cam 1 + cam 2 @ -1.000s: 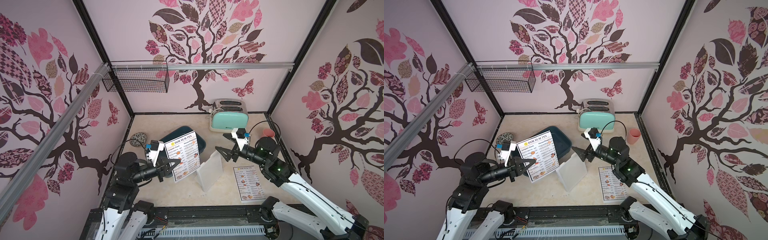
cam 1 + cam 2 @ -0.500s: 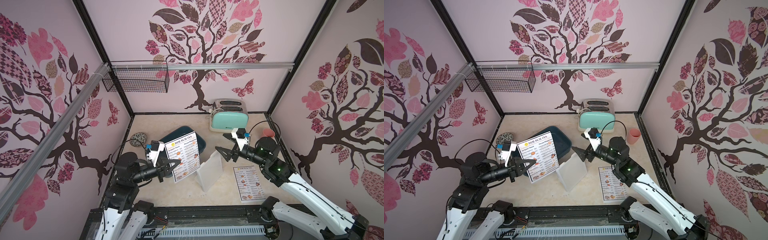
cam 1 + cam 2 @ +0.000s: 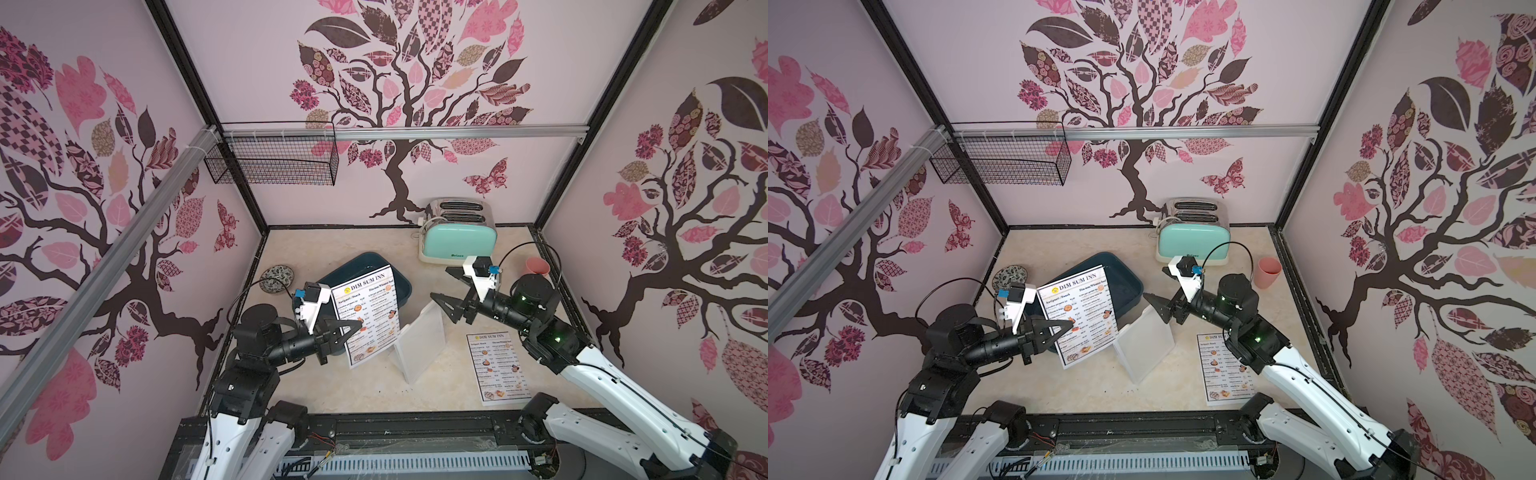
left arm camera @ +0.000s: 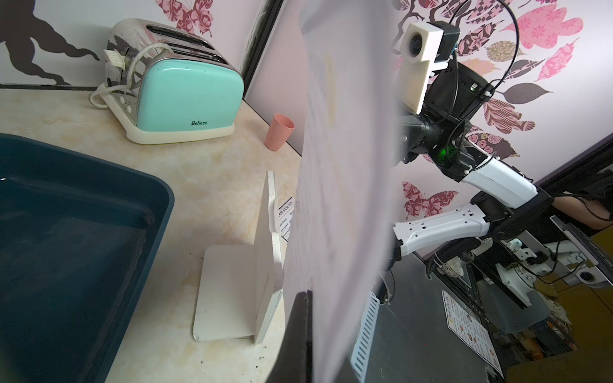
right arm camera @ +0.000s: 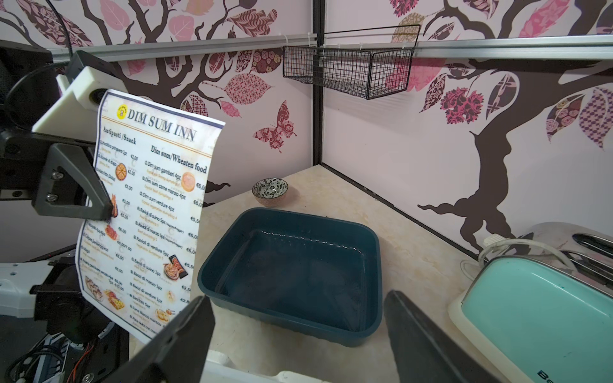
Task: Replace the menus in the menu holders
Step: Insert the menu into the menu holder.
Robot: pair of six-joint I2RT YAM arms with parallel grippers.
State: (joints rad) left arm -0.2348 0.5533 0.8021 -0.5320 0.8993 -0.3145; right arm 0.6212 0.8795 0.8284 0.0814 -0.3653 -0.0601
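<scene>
**Menu pinched in my left tool, holder standing empty**

My left tool (image 3: 353, 326) is clamped shut on one long edge of a white rectangular paper menu headed "DIM SUM INN" (image 3: 370, 311). It holds the sheet upright in the air, print side towards my right arm. The sheet hangs at about 9 o'clock from the clear, whitish acrylic slanted menu holder (image 3: 422, 340), which stands near the middle of the desk (image 3: 340, 249). The dark blue rectangular plastic tray (image 5: 282, 315) sits at the holder's 11 o'clock, partly behind the sheet in both top views. My right tool (image 3: 440, 283) is spread wide with nothing in it, hovering close to the holder's upper edge at about 1 o'clock. The second menu of the same kind (image 3: 496, 365) lies flat on the desk at the holder's 3 o'clock.

As far as I can see, the holder has no sheet in it, so I judge I am between taking one out and putting one in. Whether the sheet I hold is bound for the tray or the slot, I cannot tell. If it is bound for the slot, the next move calls for lining its lower edge up with the opening while my right tool steadies the light stand, because the paper is limp.

Against a second ago, nothing has shifted: arms, sheet and holder are where they were.
</scene>
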